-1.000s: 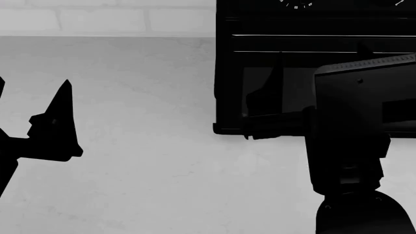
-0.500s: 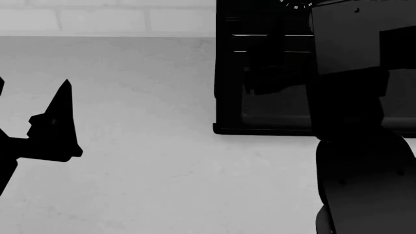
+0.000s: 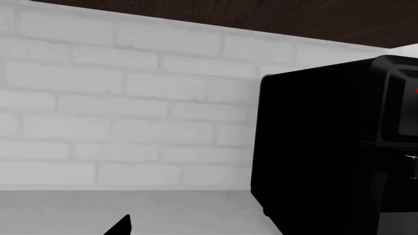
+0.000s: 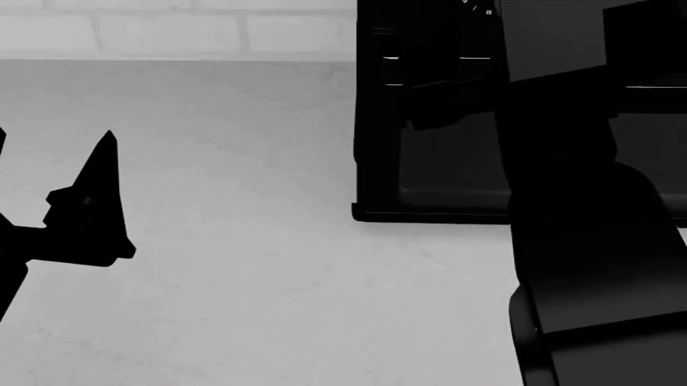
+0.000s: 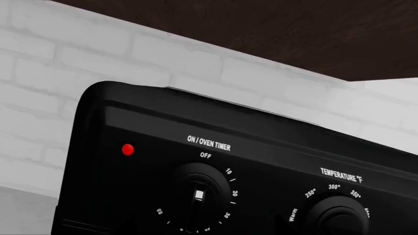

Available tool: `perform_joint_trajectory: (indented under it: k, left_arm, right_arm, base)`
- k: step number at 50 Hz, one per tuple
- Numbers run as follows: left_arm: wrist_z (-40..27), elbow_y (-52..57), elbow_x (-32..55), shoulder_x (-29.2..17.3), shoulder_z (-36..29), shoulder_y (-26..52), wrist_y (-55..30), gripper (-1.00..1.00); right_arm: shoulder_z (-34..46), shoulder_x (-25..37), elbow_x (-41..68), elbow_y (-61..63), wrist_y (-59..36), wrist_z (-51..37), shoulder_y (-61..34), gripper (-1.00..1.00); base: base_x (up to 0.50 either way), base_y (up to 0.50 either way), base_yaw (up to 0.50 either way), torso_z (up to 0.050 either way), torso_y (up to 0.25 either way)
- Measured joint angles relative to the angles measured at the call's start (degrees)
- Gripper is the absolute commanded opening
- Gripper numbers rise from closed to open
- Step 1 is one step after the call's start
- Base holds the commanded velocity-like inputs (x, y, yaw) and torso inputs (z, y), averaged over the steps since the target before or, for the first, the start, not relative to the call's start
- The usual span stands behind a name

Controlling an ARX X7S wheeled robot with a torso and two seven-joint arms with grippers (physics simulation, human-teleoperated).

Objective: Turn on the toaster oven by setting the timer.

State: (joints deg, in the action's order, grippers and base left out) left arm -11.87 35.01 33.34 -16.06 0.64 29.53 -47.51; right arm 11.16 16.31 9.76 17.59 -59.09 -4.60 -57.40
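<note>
Right arm raised in front of toaster oven [image 4: 429,161]; timer [image 5: 199,196] in close view of right wrist cam.

Head view: oven sits on desk [image 4: 247,241] at approx 1 o'clock, back against white brick wall [image 3: 117,107]. Right arm [image 4: 580,241] covers much of oven front from 5 o'clock up to 1 o'clock; right gripper lost in black-on-black, opening cannot be told. Only a few white tick marks of timer show at top edge, beside the arm. Left gripper [image 4: 54,201] at 9 o'clock over bare desk, well apart from oven, fingers spread wide, holding nothing. Right wrist view: timer under label "ON / OVEN TIMER", white pointer mark straight up toward "OFF"; red light [image 5: 127,149] at its 10 o'clock; temp dial [image 5: 336,215] at its 3 o'clock. Dark wood cabinet [image 5: 261,34] above wall.
</note>
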Motion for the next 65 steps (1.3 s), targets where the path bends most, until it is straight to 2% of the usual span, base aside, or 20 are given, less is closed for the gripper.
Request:
perform_joint_trajectory:
  k: [46,47,65]
  left_arm:
    - [-0.4,-1.4,0.4,-0.7,-0.7,0.0,1.7,1.00]
    - [-0.5,-1.4,0.4,-0.8,-0.8,-0.1,1.8,1.00]
    - [-0.8,-1.4,0.5,-1.0,-1.4,-0.1,2.0,1.00]
  right_arm:
    - [2.5,-0.8,-0.2,-10.0,5.7,0.5,-3.2,1.00]
    - [2.5,-0.8,-0.2,-10.1,5.7,0.5,-3.2,-1.00]
    - [2.8,-0.1,2.0,-9.1,4.7,-1.0,-3.3,-1.00]
  base:
    - [0.00,0.00,0.00,0.000,0.000]
    - [0.00,0.00,0.00,0.000,0.000]
    - [0.01,0.00,0.00,0.000,0.000]
